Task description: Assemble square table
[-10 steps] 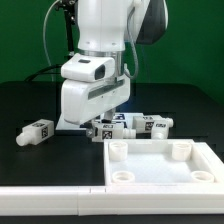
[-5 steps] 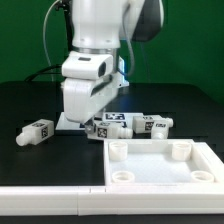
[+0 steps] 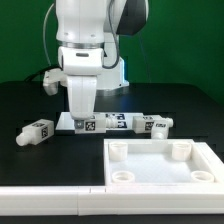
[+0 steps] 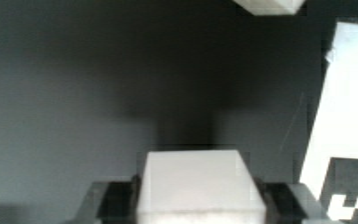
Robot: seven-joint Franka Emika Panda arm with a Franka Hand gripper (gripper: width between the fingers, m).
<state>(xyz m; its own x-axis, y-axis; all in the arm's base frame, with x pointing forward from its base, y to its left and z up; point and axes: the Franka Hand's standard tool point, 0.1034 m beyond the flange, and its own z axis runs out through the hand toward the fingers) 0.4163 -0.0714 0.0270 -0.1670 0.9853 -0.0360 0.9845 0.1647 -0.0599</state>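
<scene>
Tags [image 3: 158, 125] of black and white squares sit on the white legs [image 3: 37, 131]; the end effector [image 3: 80, 118] squeezes one leg [image 4: 194, 175].

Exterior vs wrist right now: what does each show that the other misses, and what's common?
Exterior only: the arm, the square table top, a lone leg toward the exterior view's left, a row of tagged legs and the long white rail.
Wrist only: a close look at the held leg, a white block between the gripper fingers.
Both: the black table with the gripper low over it.
</scene>
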